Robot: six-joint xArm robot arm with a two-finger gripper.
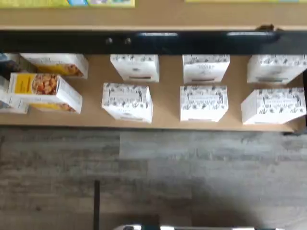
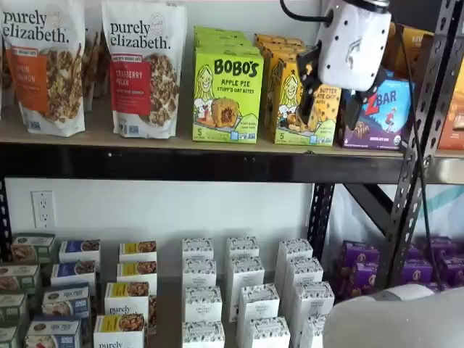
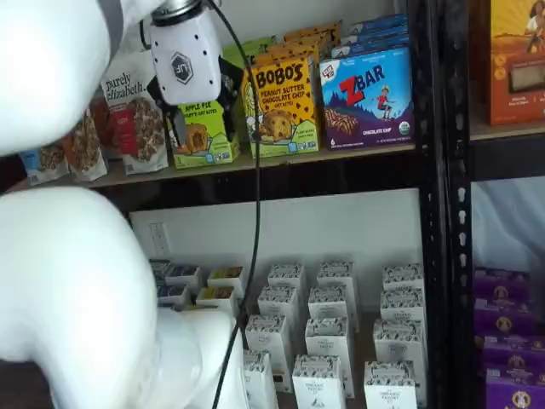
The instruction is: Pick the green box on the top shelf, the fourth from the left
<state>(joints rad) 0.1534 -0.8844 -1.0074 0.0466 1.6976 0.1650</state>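
Note:
The green box stands upright at the front of the top shelf, with "BOBO'S APPLE PIE" on its face. In a shelf view my gripper hangs in front of the shelf with a plain gap between its black fingers and nothing in them. There it lies to the right of the green box, in front of the yellow-orange Bobo's carton. In a shelf view the gripper overlaps the green box, which shows between the fingers. The wrist view shows the shelf's black beam and no fingers.
Purely Elizabeth bags stand left of the green box. A Zbar box stands right of the orange carton. Several white boxes fill the lower shelf. Black uprights stand at the right. My white arm fills the foreground.

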